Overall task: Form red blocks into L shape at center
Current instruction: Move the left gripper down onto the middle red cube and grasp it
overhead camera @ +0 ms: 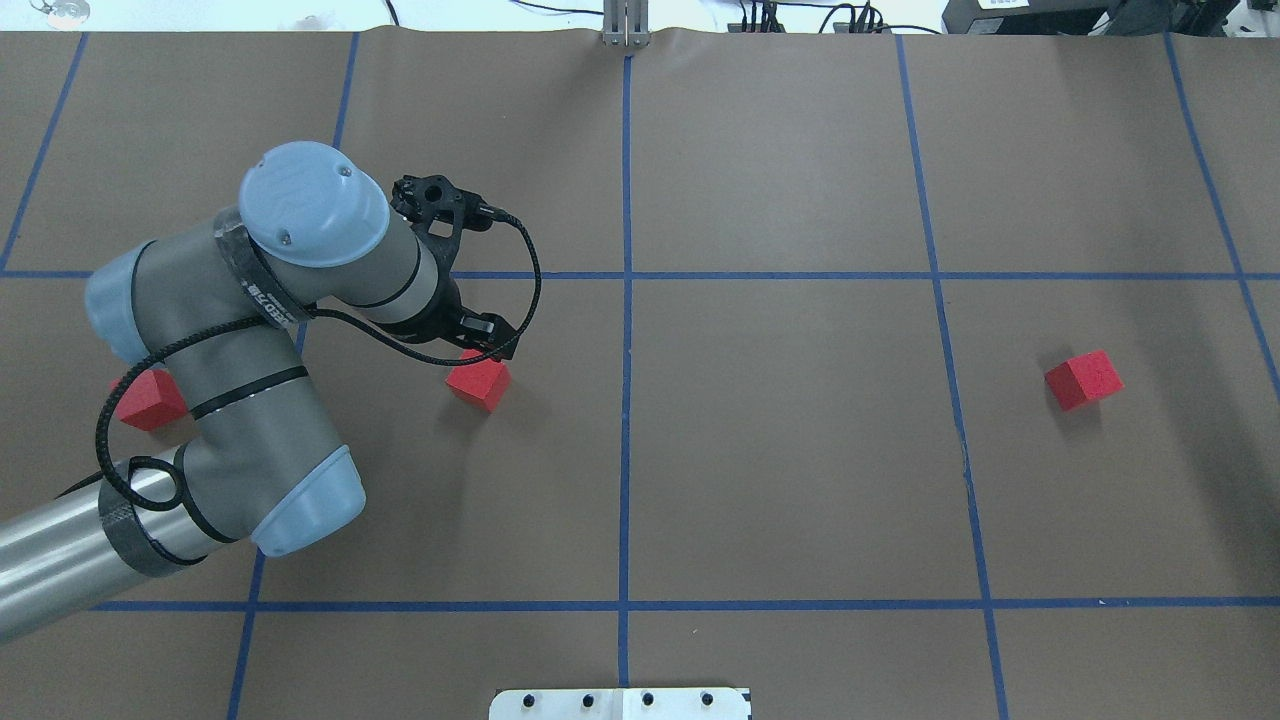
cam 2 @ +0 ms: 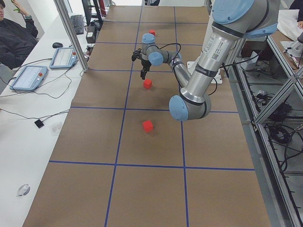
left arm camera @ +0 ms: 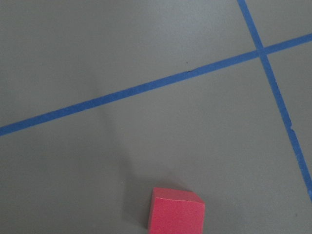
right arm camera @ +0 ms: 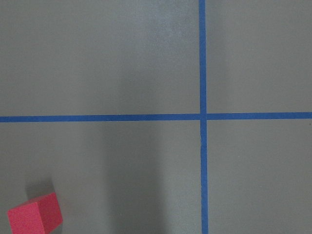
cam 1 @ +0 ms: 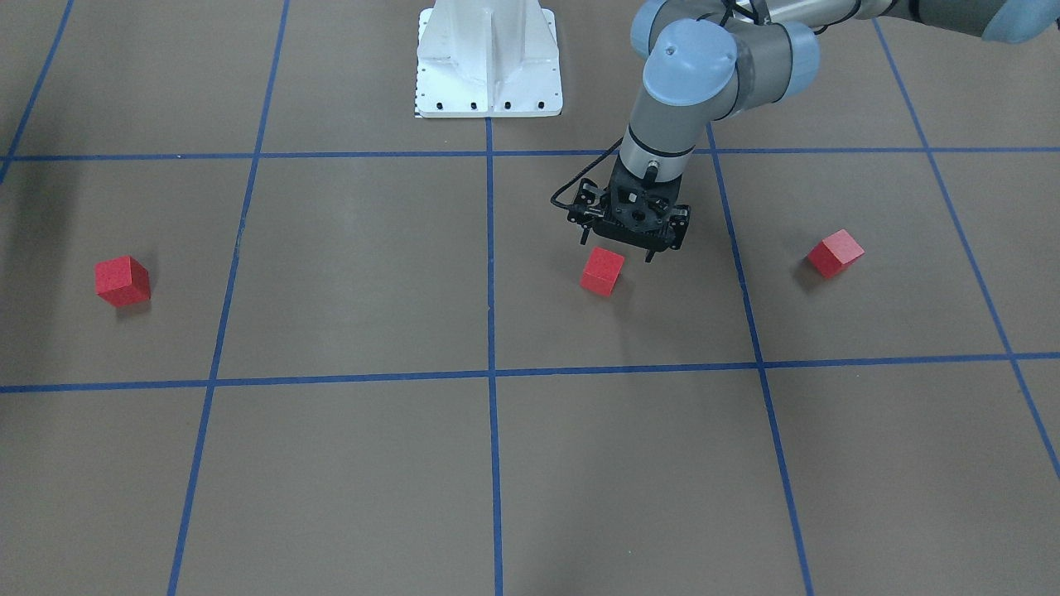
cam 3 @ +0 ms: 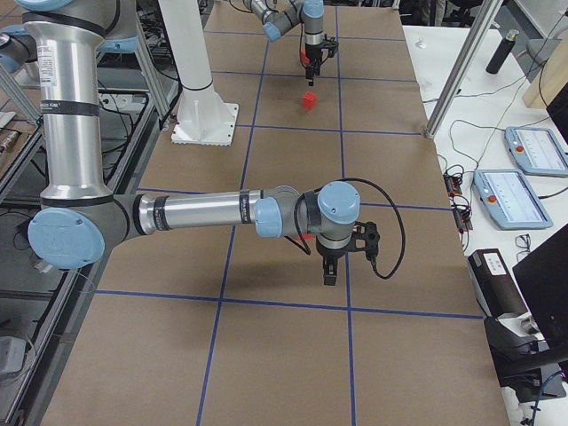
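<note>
Three blocks lie well apart in one strip of the tabletop (overhead camera: 800, 480), between the two long tape lines. None is at the center (overhead camera: 627, 275), taken here as the crossing on the middle line farther from the base (overhead camera: 620, 703). Left block (overhead camera: 150, 398) sits toward the tabletop's left end, partly hidden by the left arm in the overhead view. Right block (overhead camera: 1083, 379) sits toward the right end. Middle block (overhead camera: 479, 381) is the one nearest the center, on its left side. Left gripper (cam 1: 618, 251) hangs above the middle block without touching it, pointing down, fingers spread wider than the block and holding nothing. Reading: the nearest block is taken first as the shortest carry, and the wide spread leaves room to drop over a cube that lies turned against the grid. The left wrist view puts this block at its bottom edge, so the gripper seems slightly off the block's top. It likely needs a small shift, and perhaps a wrist turn to meet flat faces, before it descends. Right gripper (cam 3: 328, 277) shows only in the right side view, over the tabletop's right end; its fingers are spread wide. Its wrist view has the right block in the lower left corner, so it is presumably staged for that one. Task judged at its start: no block placed.
</note>
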Robot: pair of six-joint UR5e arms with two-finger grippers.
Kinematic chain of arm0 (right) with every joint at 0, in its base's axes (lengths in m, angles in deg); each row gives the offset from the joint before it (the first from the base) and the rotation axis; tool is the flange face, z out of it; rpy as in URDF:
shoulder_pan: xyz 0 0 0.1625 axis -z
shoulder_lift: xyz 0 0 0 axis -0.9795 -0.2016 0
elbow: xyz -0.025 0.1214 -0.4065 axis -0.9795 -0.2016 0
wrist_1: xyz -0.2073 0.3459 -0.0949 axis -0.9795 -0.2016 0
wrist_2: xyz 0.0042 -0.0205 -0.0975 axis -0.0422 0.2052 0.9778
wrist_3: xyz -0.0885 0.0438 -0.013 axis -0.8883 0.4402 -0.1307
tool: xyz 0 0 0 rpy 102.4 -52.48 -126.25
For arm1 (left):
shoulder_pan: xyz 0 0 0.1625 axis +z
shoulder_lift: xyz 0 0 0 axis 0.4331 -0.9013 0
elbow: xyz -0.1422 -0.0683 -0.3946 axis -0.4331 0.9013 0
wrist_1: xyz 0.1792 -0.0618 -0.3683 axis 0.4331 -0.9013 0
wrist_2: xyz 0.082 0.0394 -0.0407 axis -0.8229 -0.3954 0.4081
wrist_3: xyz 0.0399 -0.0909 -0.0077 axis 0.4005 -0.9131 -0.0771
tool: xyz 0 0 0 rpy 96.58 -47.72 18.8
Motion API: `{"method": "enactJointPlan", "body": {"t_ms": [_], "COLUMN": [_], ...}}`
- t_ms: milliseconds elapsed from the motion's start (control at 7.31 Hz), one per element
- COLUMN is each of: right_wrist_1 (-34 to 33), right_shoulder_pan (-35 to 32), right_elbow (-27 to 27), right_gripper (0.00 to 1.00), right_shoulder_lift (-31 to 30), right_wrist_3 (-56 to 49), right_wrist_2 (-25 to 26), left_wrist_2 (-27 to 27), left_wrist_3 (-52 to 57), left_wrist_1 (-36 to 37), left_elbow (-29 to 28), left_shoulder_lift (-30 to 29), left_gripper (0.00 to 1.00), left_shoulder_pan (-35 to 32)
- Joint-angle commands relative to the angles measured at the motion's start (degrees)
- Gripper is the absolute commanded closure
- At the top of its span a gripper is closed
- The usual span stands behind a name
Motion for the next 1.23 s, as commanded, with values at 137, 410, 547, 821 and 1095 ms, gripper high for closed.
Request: {"method": "enactJointPlan", "body": {"t_ms": [137,410,547,821,1095], "right_wrist_1": [0.0,0.0,0.0,-0.2,0.0], "right_shoulder_pan": [0.1,0.1,0.0,0.1,0.1], "right_elbow": [0.0,0.0,0.0,-0.2,-0.6], "right_gripper": [0.01,0.01,0.01,0.01,0.01], "right_shoulder_lift": [-0.3,-0.4,-0.4,-0.4,-0.4], "right_wrist_3": [-0.1,-0.1,-0.1,-0.1,-0.1], "right_wrist_2": [0.1,0.4,0.2,0.4,0.2], "left_wrist_2": [-1.2,-1.3,-1.3,-1.3,-1.6], "left_wrist_3": [-1.2,-1.1,-1.0,-0.2,-0.2], "left_wrist_1": [-0.4,-1.6,-1.6,-1.6,-1.6], "left_elbow": [-3.5,-5.5,-5.5,-5.5,-5.5], "left_shoulder_lift": [-2.5,-3.1,-2.9,-2.2,-1.8], "left_gripper": [0.01,0.01,0.01,0.02,0.02], "left_shoulder_pan": [2.2,3.5,3.4,2.9,2.6]}}
